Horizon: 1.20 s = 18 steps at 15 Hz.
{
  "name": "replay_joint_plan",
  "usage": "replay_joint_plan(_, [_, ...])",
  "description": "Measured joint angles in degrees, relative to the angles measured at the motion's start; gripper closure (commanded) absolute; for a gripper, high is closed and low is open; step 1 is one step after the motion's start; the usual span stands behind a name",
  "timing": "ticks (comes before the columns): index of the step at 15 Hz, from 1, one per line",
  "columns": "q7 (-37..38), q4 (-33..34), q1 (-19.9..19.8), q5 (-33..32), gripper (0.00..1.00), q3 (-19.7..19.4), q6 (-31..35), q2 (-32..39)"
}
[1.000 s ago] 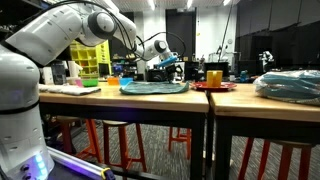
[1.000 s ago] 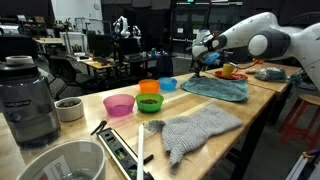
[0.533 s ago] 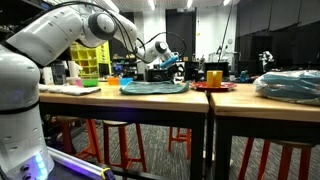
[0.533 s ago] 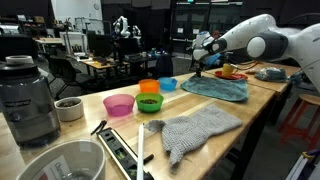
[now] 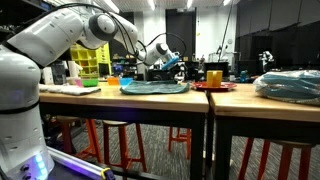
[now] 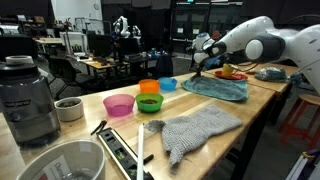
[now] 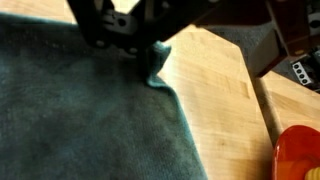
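A teal towel (image 6: 216, 88) lies flat on the wooden table (image 6: 255, 105); it also shows as a low teal sheet (image 5: 154, 87) in both exterior views. My gripper (image 6: 201, 62) hangs over the towel's far corner. In the wrist view the towel (image 7: 80, 110) fills the left side, and one corner (image 7: 156, 62) stands curled up beside a dark finger (image 7: 125, 35). The gripper (image 7: 200, 55) comes in from the top with its jaws wide apart and bare wood between them. It is open and holds nothing.
Pink (image 6: 118, 104), green (image 6: 150, 102), orange (image 6: 149, 88) and blue (image 6: 168, 84) bowls stand in a group. A grey knitted cloth (image 6: 195, 130) lies nearer. A red plate (image 5: 213, 86) with a yellow cup sits beyond the towel, and a bottle (image 6: 25, 100) stands at the table's end.
The arm has shifted only slightly over the towel's corner. The jaws have stayed open.
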Motion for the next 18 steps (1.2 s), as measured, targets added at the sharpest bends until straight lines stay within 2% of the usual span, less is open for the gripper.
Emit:
replay_joint_plan(6, [6.9, -0.5, 1.8, -3.2, 0.00, -2.3, 6.3, 0.8])
replay_joint_plan(12, [11.8, -1.5, 3.7, -6.5, 0.00, -4.8, 8.5, 1.2])
replay_joint_plan(14, [11.0, -1.8, 3.6, -6.3, 0.00, -4.6, 8.1, 1.1])
replay_joint_plan(18, [4.2, -2.1, 1.4, -3.0, 0.00, -1.6, 6.0, 0.3])
